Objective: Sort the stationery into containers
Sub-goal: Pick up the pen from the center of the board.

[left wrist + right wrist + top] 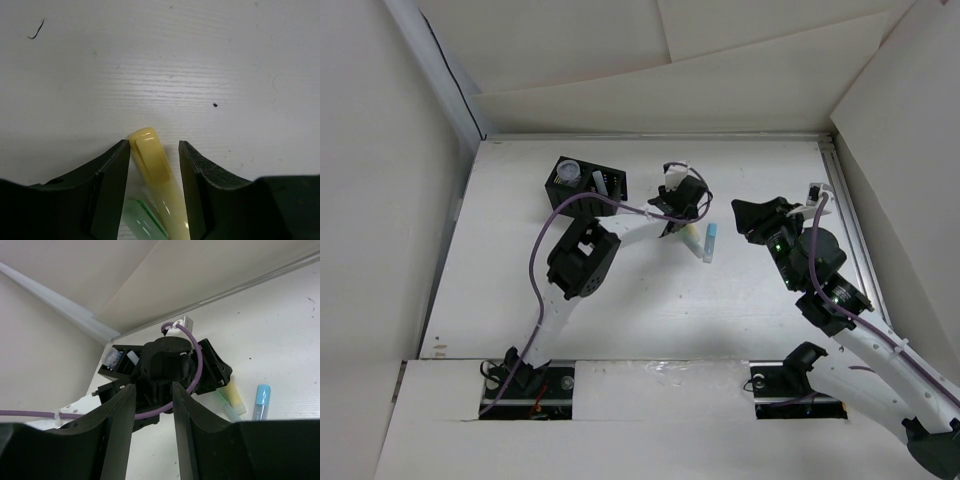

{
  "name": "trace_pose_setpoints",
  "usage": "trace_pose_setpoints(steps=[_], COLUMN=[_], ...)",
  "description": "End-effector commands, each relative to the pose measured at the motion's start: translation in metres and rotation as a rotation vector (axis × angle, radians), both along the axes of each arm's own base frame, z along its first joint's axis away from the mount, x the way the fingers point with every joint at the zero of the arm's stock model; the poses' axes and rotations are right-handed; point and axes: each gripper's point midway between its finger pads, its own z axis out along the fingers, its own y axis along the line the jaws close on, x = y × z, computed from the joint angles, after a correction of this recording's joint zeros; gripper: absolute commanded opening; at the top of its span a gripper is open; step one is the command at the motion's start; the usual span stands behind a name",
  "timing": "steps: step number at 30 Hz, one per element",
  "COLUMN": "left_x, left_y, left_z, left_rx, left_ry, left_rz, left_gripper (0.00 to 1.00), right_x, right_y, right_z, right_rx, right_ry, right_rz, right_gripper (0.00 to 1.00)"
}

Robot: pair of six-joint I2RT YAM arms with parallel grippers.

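Sticks lie closest to me on the white bench [620,320], about midway across. My left pincer [154,147] is down over them, pointing at the bench top. Its wrist view shows a yellow stick [152,165] lying flat between the two fingers [112,195]. The jaws stand narrow, astride the stick. At the rounded tip I see a sliver of bench on either side, so nothing squeezes it there. Lower down the stick runs close against the finger on the view's right, and I cannot tell whether they touch. A green stick [145,225] lies alongside the yellow one, on its left in that view, cut off by the bottom edge. A blue stick [711,240] lies just right of the pair, apart from them and outside the pincer.

Further right, well apart from the sticks, my right pincer [153,387] faces across toward the left arm [167,357]. Its jaws stand partly apart with nothing between them.

Farthest from me, toward the far left of the bench, sits the black organizer [618,192]. A clear jar [566,172] stands in its far-left compartment. Something pale [592,178] stands in the box just right of the jar; I cannot make out what it is. A purple cable [535,260] loops along the left arm.
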Motion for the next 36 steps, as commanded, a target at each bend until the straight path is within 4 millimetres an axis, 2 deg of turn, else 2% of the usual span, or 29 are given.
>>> trace_pose_setpoints(steps=[1,3,5,6,8,11,12,13,15,17,20,25,29,30,33,34,36], left_x=[0.014,0.015,0.018,0.016,0.019,0.017,0.020,0.018,0.021,0.022,0.024,0.025,0.028,0.029,0.031,0.031,0.032], left_y=[-0.011,-0.011,-0.015,-0.013,-0.015,-0.013,-0.013,-0.011,-0.014,-0.015,-0.016,-0.018,-0.032,-0.040,-0.047,-0.047,-0.047], left_z=[0.019,0.012,0.015,0.007,0.014,0.001,0.006,-0.001,0.000,-0.007,-0.006,-0.004,0.017,0.035,0.062,0.081,0.105], left_rx=[-0.011,-0.003,-0.012,0.012,0.003,0.032,0.036,0.050,0.054,0.060,0.066,0.060,-0.025,-0.063,-0.129,-0.150,-0.173], left_ry=[-0.033,-0.026,-0.034,-0.021,-0.029,-0.010,-0.026,-0.012,-0.017,-0.011,-0.014,-0.020,-0.063,-0.088,-0.140,-0.162,-0.200], left_rz=[-0.005,-0.005,-0.005,-0.011,-0.011,-0.018,-0.016,-0.017,-0.022,-0.022,-0.028,-0.027,-0.063,-0.089,-0.107,-0.107,-0.113], left_gripper=[0.41,0.41,0.41,0.39,0.37,0.37,0.37,0.37,0.37,0.35,0.19,0.15,0.12,0.11,0.11,0.11,0.11], right_x=[-0.004,-0.004,-0.004,-0.004,-0.004,-0.004,-0.004,-0.004,-0.004,-0.004,-0.004,-0.004,-0.004,-0.004,-0.004,-0.003,-0.005], right_y=[-0.003,-0.003,-0.003,-0.003,-0.003,-0.003,-0.003,-0.003,-0.003,-0.003,-0.003,-0.003,-0.003,-0.003,-0.003,-0.005,-0.006], right_z=[0.038,0.038,0.038,0.038,0.038,0.038,0.038,0.038,0.038,0.038,0.038,0.038,0.038,0.038,0.038,0.038,0.040], right_rx=[0.050,0.050,0.050,0.050,0.050,0.050,0.050,0.050,0.050,0.050,0.050,0.050,0.050,0.050,0.050,0.051,0.056], right_ry=[-0.090,-0.090,-0.090,-0.090,-0.090,-0.090,-0.090,-0.090,-0.090,-0.090,-0.090,-0.090,-0.090,-0.090,-0.090,-0.090,-0.097], right_rz=[0.003,0.003,0.003,0.003,0.003,0.003,0.003,0.003,0.003,0.003,0.003,0.003,0.003,0.003,0.003,-0.006,-0.006], right_gripper=[0.41,0.41,0.41,0.41,0.41,0.41,0.43,0.43,0.43,0.43,0.43,0.43,0.43,0.43,0.43,0.43,0.43])
